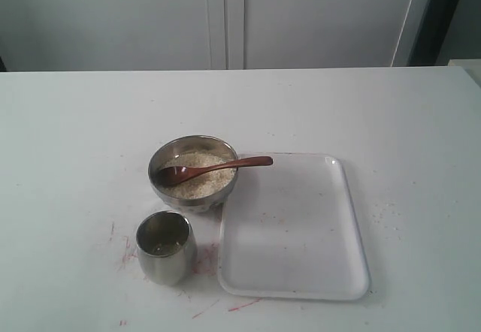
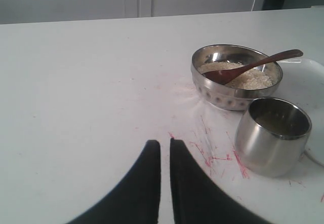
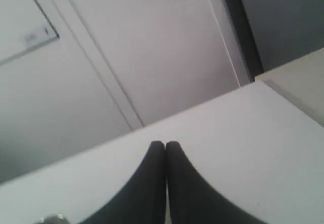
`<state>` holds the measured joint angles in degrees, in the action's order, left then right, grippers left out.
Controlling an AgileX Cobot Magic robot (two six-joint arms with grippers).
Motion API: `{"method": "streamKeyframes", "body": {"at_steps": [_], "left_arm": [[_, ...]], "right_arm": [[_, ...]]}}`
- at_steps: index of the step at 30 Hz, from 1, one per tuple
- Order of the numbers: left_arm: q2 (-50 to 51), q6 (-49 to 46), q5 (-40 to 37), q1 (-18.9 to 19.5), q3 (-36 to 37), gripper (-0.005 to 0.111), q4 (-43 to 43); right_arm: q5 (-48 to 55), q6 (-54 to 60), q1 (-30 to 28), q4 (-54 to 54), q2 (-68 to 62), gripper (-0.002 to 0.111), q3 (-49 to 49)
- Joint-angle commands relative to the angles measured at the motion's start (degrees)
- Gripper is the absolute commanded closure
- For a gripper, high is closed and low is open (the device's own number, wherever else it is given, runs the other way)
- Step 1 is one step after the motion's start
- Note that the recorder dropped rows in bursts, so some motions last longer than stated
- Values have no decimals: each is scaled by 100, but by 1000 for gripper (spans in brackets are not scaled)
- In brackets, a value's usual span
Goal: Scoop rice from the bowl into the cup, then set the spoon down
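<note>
The steel bowl (image 1: 159, 155) holds a mound of rice (image 1: 204, 185). The wooden spoon (image 1: 225, 167) lies with its head in the rice and its handle over the rim toward the tray. The steel cup (image 1: 165, 253) stands just in front of the bowl. Neither gripper shows in the exterior view. In the left wrist view, my left gripper (image 2: 165, 143) hovers over bare table, apart from the cup (image 2: 268, 143), the bowl (image 2: 223, 96) and the spoon (image 2: 266, 62); only a thin slit separates its fingers, which hold nothing. My right gripper (image 3: 165, 144) is shut and empty, facing the wall.
A white rectangular tray (image 1: 293, 234) lies right of the bowl and cup, almost touching both. Pink scratch marks (image 1: 203, 261) stain the table around the cup. White cabinet doors (image 1: 225, 16) stand behind the table's far edge.
</note>
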<state>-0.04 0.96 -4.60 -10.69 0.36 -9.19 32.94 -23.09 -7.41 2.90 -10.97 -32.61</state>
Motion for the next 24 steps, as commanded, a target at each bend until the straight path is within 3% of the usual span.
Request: {"method": "streamKeyframes", "body": {"at_steps": [1, 3, 9, 20, 24], "left_arm": [[4, 10, 22, -6, -36, 92, -59], [4, 10, 22, -6, -36, 92, -59], [4, 10, 22, -6, -36, 92, -59], [4, 10, 22, -6, -36, 92, -59], [4, 10, 22, -6, -36, 92, -59]], "right_arm": [[1239, 1864, 4, -1246, -1335, 108, -964], [1734, 2544, 4, -1655, -2090, 108, -1427], [2322, 2945, 579, -2014, -3994, 108, -2543], [2630, 3085, 2659, -118, -6674, 108, -3952], [2623, 3688, 3283, 25, -7427, 108, -4225]]}}
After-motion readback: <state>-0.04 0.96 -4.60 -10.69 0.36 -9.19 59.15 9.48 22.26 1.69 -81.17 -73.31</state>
